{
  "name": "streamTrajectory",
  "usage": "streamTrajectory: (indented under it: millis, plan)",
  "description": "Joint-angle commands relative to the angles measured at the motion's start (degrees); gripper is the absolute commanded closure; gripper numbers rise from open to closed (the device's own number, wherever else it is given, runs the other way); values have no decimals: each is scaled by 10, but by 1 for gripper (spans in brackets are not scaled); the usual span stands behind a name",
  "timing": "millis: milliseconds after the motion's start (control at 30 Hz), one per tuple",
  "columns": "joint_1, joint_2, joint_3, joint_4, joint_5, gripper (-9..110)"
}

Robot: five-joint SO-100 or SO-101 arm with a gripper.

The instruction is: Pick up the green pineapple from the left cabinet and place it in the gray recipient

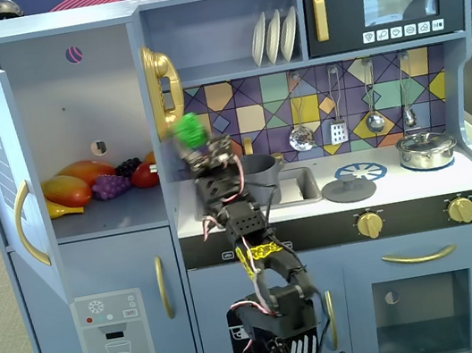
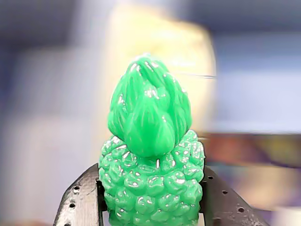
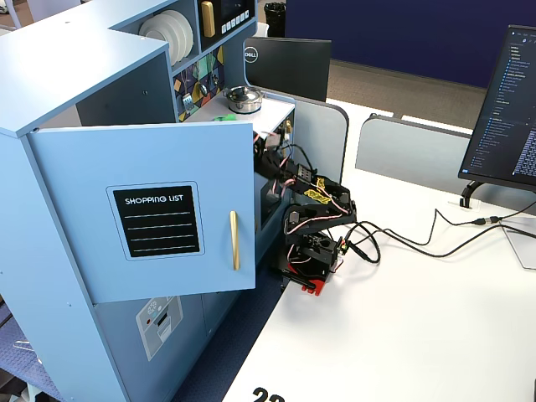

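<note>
left cabinet (image 1: 108,116): tall pale blue-gray compartment, door swung wide open with a curved gold handle, small round hole in the back wall; smooth painted panels. the shelf holds the remaining toy fruit (image 1: 97,183), glossy orange, red and purple pieces.
arm (image 1: 252,246): black jointed plastic with loose wires, reaching up in front of the counter.
gray recipient (image 1: 258,173): matte straight-sided pot, partly hidden behind the arm, standing in the sink; nothing can be seen inside it.
gripper (image 2: 150,207): black perforated fingers pressed on both sides of the fruit's body.
green pineapple (image 2: 151,155): glossy bright green plastic, bumpy oval body, ridged leafy crown; out of the cabinet and held in the air just above and left of the pot in a fixed view (image 1: 189,130).
progress: pick-up looks done; carrying over and releasing into the pot are left.
</note>
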Motion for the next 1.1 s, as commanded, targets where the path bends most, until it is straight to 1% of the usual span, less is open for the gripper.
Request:
streamTrajectory:
  millis: [0, 167, 233, 333, 433, 533, 667, 700, 833, 900, 967, 1067]
  plan:
    - [111, -57, -91, 54, 30, 102]
    - [176, -184, -192, 121, 45, 102]
    - [197, -238, -239, 166, 40, 102]
    - [208, -301, -294, 220, 42, 102]
    - [208, -340, -308, 242, 43, 101]
    - [205, -362, -310, 257, 51, 96]
    - [192, -379, -310, 261, 83, 78]
    - [192, -381, -310, 258, 80, 76]
    - [186, -376, -322, 256, 76, 76]
    - [180, -349, -322, 271, 62, 78]
    - [171, -293, -304, 318, 48, 80]
    - [164, -171, -245, 425, 47, 83]
